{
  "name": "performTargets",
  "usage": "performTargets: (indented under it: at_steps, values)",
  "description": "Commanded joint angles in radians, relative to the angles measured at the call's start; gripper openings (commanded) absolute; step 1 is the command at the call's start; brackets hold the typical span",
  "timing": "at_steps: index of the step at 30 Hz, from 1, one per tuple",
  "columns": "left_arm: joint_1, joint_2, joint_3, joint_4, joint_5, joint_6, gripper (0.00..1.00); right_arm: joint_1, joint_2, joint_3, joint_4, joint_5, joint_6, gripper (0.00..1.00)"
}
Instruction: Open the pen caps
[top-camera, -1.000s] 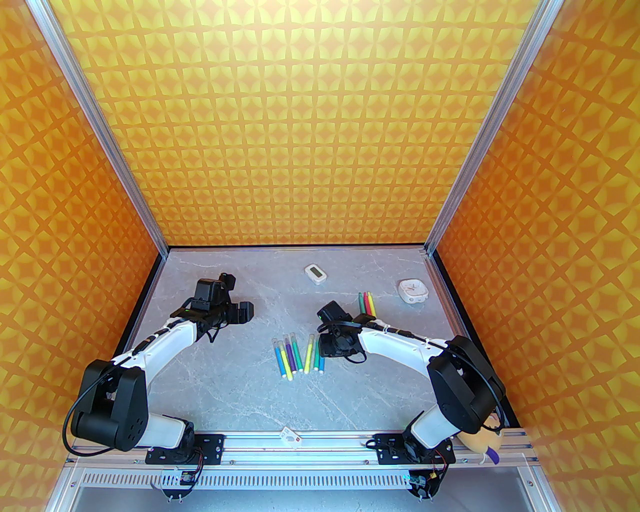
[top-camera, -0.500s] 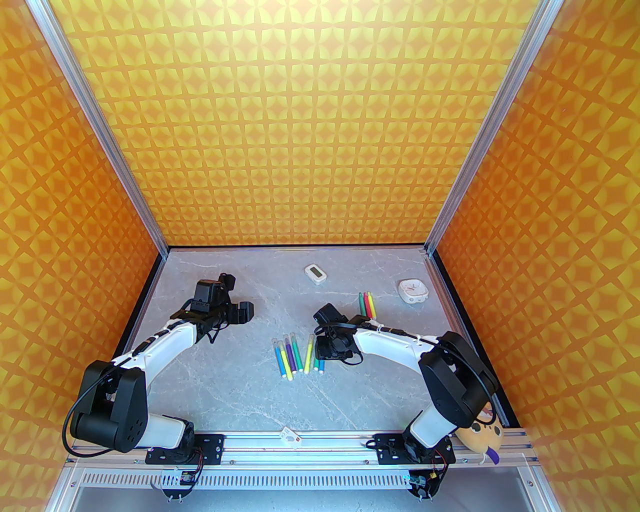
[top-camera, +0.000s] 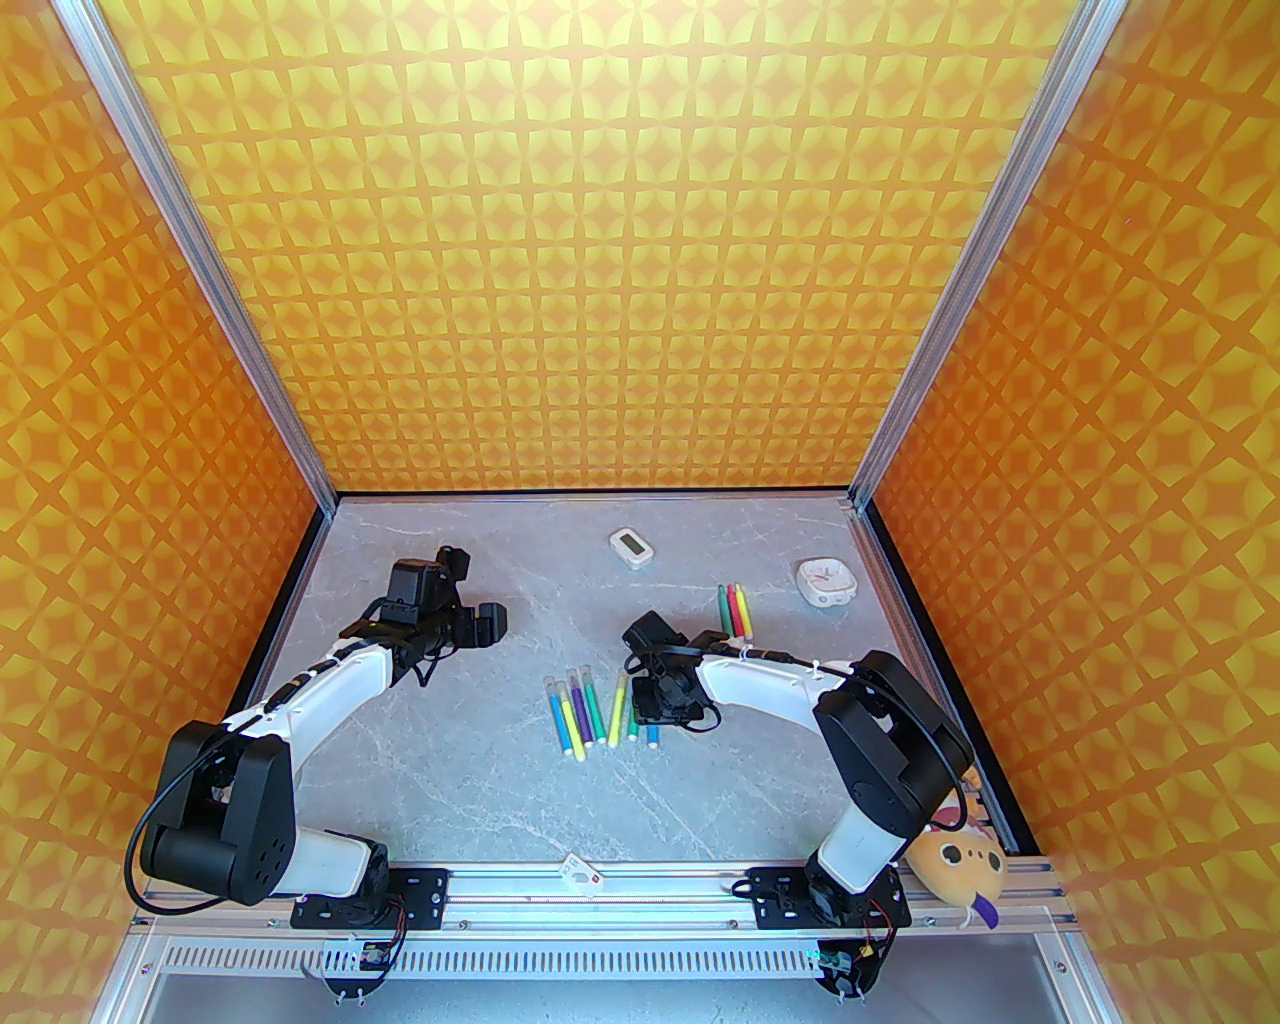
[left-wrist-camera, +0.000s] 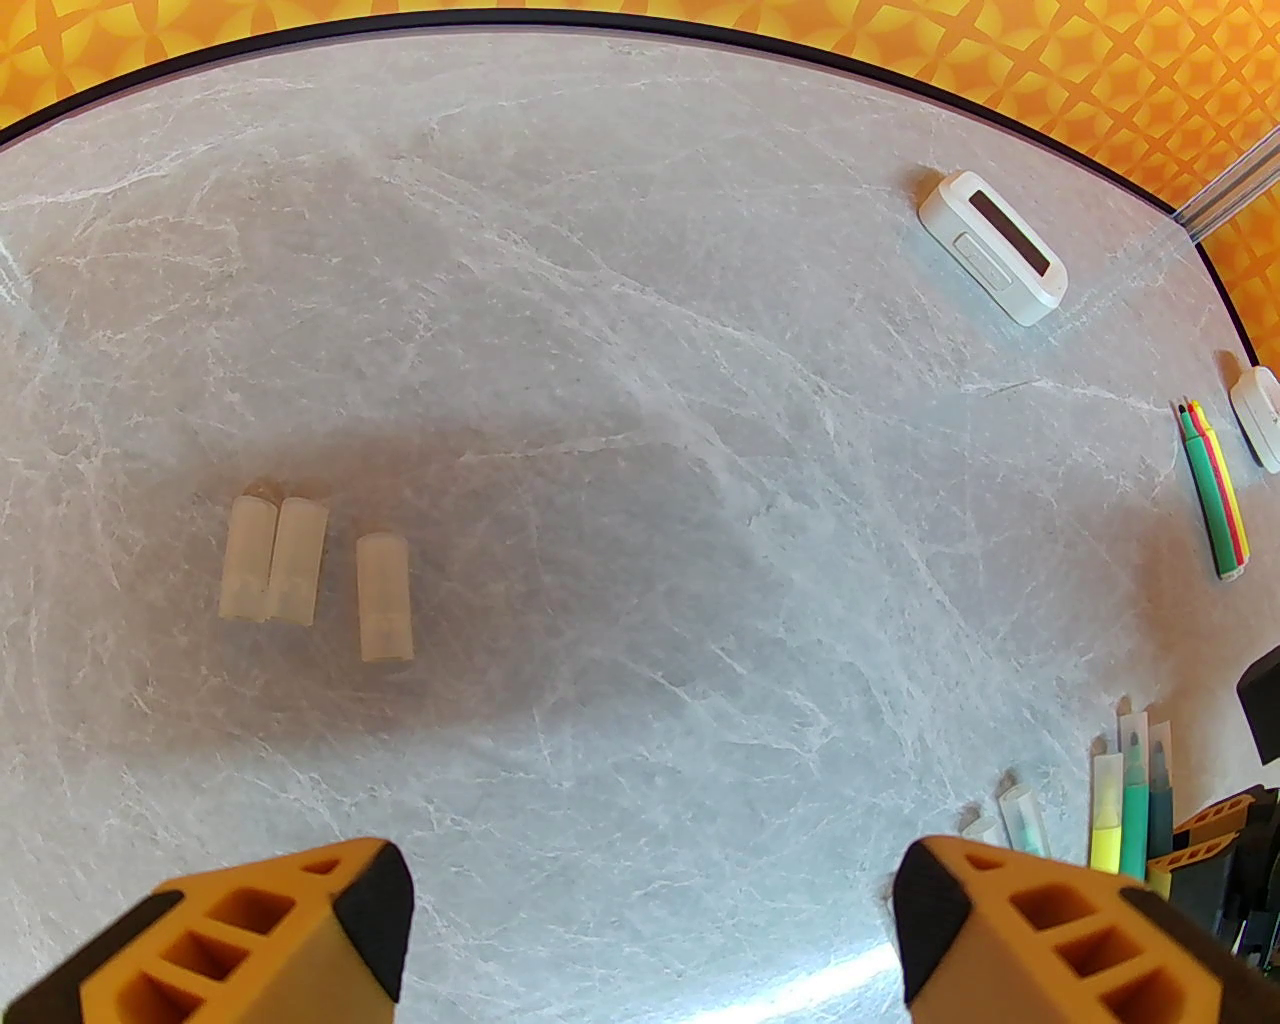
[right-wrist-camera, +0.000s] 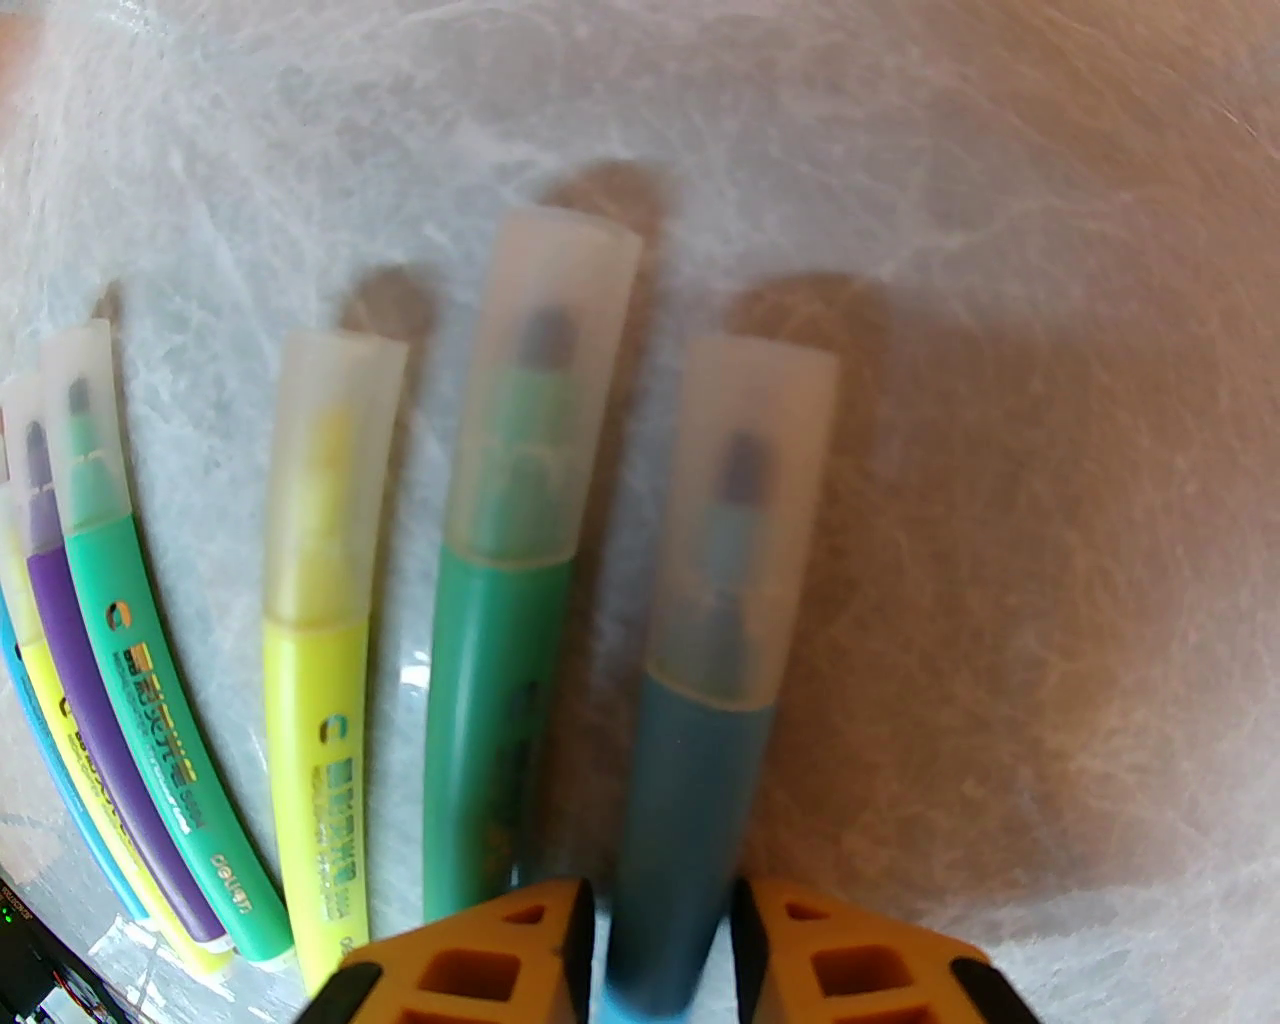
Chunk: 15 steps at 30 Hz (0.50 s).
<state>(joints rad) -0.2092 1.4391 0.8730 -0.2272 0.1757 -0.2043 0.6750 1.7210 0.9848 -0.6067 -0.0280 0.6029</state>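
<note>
Right pincer has slid over and narrowed around the blue pen, barrel between its jaws, cap sticking out ahead. Can't tell if it's clamped yet. Left pincer is wide open, so a cap pull looks next.

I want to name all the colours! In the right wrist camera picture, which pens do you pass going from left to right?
light blue pen → yellow pen → purple pen → bright green pen with printing on it → yellow pen → darker green pen → teal-blue pen
</note>
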Motion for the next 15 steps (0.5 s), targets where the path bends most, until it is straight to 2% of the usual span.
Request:
performTargets:
  at_steps: [1, 15]
  values:
    - [0.008, -0.003, 0.009, 0.003, 0.018, 0.003, 0.84, 0.009, 0.05, 0.025, -0.018, 0.056, 0.004, 0.3]
    - [0.008, -0.042, 0.006, -0.002, 0.018, 0.012, 0.84, 0.009, 0.158, 0.101, -0.093, 0.136, 0.005, 0.28]
